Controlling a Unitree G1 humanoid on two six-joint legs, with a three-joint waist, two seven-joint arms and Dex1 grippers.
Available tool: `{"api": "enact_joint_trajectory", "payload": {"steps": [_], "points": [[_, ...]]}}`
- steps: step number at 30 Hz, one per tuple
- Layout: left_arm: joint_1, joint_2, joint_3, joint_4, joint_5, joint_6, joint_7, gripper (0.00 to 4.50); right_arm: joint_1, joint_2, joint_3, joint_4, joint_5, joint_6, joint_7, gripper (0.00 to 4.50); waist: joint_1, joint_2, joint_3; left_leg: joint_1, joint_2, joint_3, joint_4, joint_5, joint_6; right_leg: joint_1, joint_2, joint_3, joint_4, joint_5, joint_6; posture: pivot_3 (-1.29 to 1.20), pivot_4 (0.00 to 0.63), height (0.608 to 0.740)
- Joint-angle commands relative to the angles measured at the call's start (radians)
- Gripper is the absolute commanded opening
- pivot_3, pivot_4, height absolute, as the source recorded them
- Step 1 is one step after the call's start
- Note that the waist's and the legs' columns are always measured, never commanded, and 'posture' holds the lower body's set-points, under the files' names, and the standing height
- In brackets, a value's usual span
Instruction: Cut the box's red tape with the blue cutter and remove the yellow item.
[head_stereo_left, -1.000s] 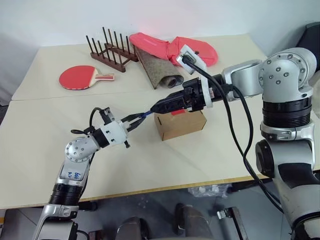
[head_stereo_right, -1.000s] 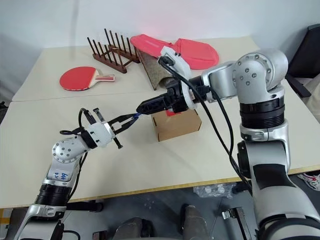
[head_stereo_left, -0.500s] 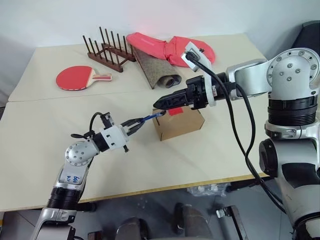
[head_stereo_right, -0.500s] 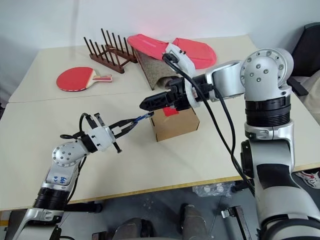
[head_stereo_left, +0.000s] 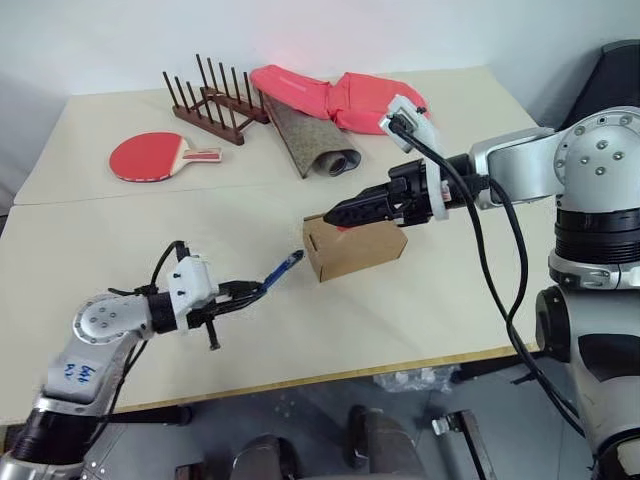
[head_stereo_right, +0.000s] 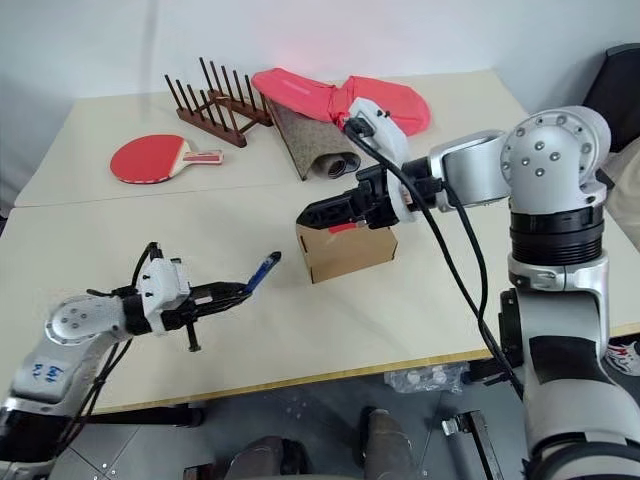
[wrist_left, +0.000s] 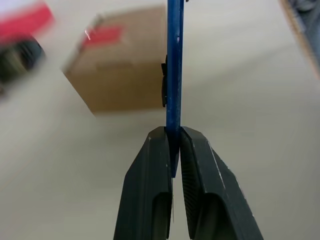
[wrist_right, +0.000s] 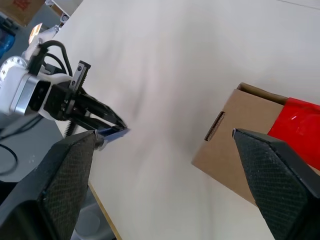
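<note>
No brand or printed text can be read on the box (head_stereo_left: 355, 248); its brown cardboard is plain, and the blue marks on the left forearm are too small to read. The box stands on the table (head_stereo_left: 420, 300), near the middle, and I use it as the landmark. On its top, at the flap edge, sits the red tape (wrist_left: 102, 36), partly hidden in the head views by the right gripper. A narrow slot cutout shows on one side wall in the right wrist view.

The left gripper (head_stereo_left: 252, 291) is to the left of the box and nearer to the robot, apart from it. Its two black fingers (wrist_left: 150, 170) are pressed together on the blue cutter (head_stereo_left: 282, 270), which they hold by its lower end. The cutter points toward the box, and its tip stops just short of the box's left edge, not touching it.

The right gripper (head_stereo_right: 318, 212) hangs over the top of the box, pointing to the left. Its fingers stand wide apart and hold nothing.

Behind the box, well apart, lie a rolled mat (head_stereo_left: 310, 145) and a red cloth thing (head_stereo_left: 335, 95). To the left of these stands a dark wooden rack (head_stereo_left: 212, 100) with upright pegs, and further left lies a red paddle (head_stereo_left: 155, 155). Nothing stands between the cutter and the box.
</note>
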Motion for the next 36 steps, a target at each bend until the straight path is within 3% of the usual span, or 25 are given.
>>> {"api": "enact_joint_trajectory", "payload": {"steps": [1,7,18,22,29,34,36], "points": [[0.006,0.008,0.045,-0.045,0.031,-0.038,0.004,0.39,0.023,-0.026,-0.013,-0.057,0.037,0.005,0.016,4.5,0.003,0.0,0.0,0.0,0.0,0.0,0.0,0.0,0.0,0.0,0.0,0.0,0.0,0.0,0.0,0.0,0.15,0.74],[0.089,-0.021,0.028,-0.106,0.184,-0.128,0.09,0.39,0.069,-0.058,-0.013,-0.1,0.069,0.005,0.007,4.5,0.002,0.0,0.0,0.0,0.0,0.001,-0.001,-0.001,-0.001,0.0,0.0,-0.001,-0.001,0.0,0.0,0.0,0.15,0.74],[0.249,-0.046,-0.065,-0.329,0.308,0.11,0.204,0.39,0.077,-0.042,-0.015,-0.111,0.077,0.005,-0.002,4.5,0.002,0.0,0.0,0.001,0.001,0.003,-0.002,-0.001,-0.002,-0.001,0.001,0.0,-0.002,-0.001,-0.002,0.0,0.15,0.74],[0.268,-0.062,-0.141,-0.358,0.393,0.15,0.25,1.22,0.082,-0.039,-0.018,-0.121,0.065,0.005,0.009,4.5,0.002,0.0,0.0,0.001,0.001,0.003,-0.002,-0.001,-0.002,-0.001,0.001,0.0,-0.001,-0.001,-0.002,0.0,0.15,0.74],[0.271,-0.136,-0.235,-0.418,0.43,0.226,0.299,3.16,0.1,-0.046,-0.021,-0.148,0.058,0.005,0.017,4.5,0.012,0.0,0.0,0.002,0.001,0.003,-0.001,-0.001,-0.002,-0.001,0.0,0.001,-0.001,-0.001,-0.002,0.0,0.15,0.74],[0.268,-0.117,-0.162,-0.41,0.358,0.22,0.249,4.49,0.107,-0.062,-0.02,-0.159,0.062,0.005,0.02,4.5,0.015,0.0,0.0,0.002,0.001,0.003,-0.001,-0.001,-0.002,-0.001,0.0,0.001,-0.001,-0.001,-0.002,0.0,0.15,0.74],[0.233,-0.092,-0.102,-0.358,0.317,0.187,0.204,4.49,0.109,-0.072,-0.018,-0.16,0.063,0.005,0.026,4.5,0.016,0.0,0.0,0.002,0.002,0.003,-0.001,-0.001,-0.002,-0.001,0.0,0.001,0.0,-0.002,-0.003,0.0,0.15,0.74]]}}
